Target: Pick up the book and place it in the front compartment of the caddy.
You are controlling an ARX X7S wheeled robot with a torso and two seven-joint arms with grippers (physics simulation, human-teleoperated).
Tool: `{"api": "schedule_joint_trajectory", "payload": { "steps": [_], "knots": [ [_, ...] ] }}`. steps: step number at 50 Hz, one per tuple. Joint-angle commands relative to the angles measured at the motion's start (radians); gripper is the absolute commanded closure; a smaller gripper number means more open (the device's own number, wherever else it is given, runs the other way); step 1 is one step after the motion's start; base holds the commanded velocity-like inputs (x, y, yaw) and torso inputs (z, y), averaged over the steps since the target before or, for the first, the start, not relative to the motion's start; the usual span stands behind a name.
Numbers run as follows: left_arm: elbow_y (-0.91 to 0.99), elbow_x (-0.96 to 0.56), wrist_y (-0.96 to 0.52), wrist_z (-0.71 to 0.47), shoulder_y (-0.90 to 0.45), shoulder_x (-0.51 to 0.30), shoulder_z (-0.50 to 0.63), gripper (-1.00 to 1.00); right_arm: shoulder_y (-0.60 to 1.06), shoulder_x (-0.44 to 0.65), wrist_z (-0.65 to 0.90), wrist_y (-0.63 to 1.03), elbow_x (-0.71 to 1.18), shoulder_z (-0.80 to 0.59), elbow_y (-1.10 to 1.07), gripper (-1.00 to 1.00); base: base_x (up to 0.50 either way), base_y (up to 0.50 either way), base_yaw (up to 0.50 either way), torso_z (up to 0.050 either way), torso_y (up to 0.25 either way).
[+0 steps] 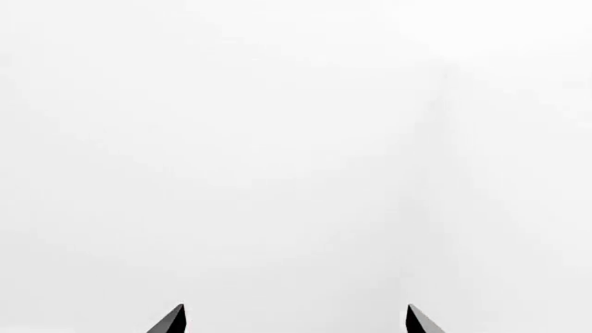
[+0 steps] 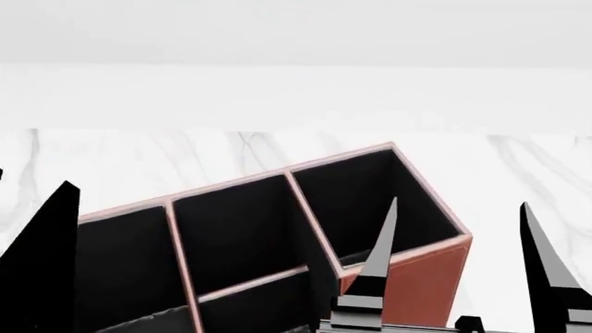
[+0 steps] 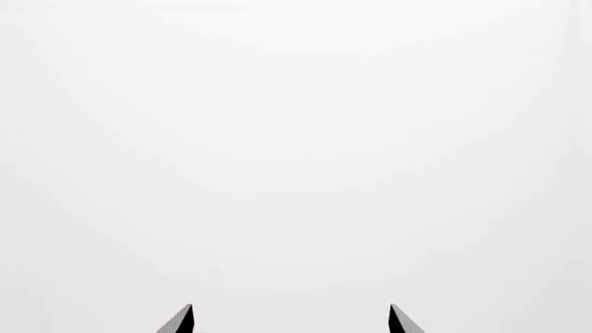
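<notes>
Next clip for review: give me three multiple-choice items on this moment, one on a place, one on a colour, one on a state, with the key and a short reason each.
1. Where does the caddy stand?
A. on a white marbled surface
B. on a wooden floor
C. on a green mat

2. What colour are the caddy's rims?
A. pale pink
B. bright blue
C. yellow

3. How is the right gripper set?
A. open, holding nothing
C. shut on a mug
B. shut on a book

Key:
1 A, the head view shows white veined marble behind and beside the box.
2 A, the rims and dividers show pale pink against the black inside.
3 A, the right wrist view shows two fingertips apart with only blank white between them. The left gripper looks the same in its own view. No book is visible in any view.
</notes>
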Motion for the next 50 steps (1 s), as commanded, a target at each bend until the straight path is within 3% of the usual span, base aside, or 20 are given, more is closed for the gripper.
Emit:
{"api": "schedule_joint_trajectory", "payload": {
  "steps": [1,11,27,36,40,50],
  "knots": [
    [-0.071,-0.218,-0.053,0.092,-0.105,-0.066,0.035,-1.00,-0.007,0.006,0.004,-0.010,0.014,0.006,-0.006,-1.00,0.00,0.00,0.00,0.000,0.000],
    [-0.072,-0.325,-0.136,0.170,-0.156,-0.137,0.113,-1.00,-0.004,0.012,0.010,-0.012,0.015,0.002,0.004,-1.00,0.00,0.00,0.00,0.000,0.000],
    [-0.117,-0.288,-0.267,0.415,-0.191,-0.184,0.268,-1.00,0.011,0.034,0.014,0.002,0.003,-0.022,0.002,-1.00,0.00,0.00,0.00,0.000,0.000],
    [-0.197,-0.240,-0.349,0.415,-0.267,-0.173,0.354,-1.00,0.010,0.041,0.016,-0.003,0.004,-0.028,0.006,-1.00,0.00,0.00,0.00,0.000,0.000],
    [-0.210,-0.295,-0.402,0.373,-0.314,-0.167,0.390,-1.00,0.010,0.043,0.018,-0.003,0.006,-0.027,0.005,-1.00,0.00,0.00,0.00,0.000,0.000],
    [-0.250,-0.205,-0.460,0.387,-0.370,-0.125,0.486,-1.00,0.015,0.050,0.024,0.017,0.013,-0.028,-0.020,-1.00,0.00,0.00,0.00,0.000,0.000]
  ]
}}
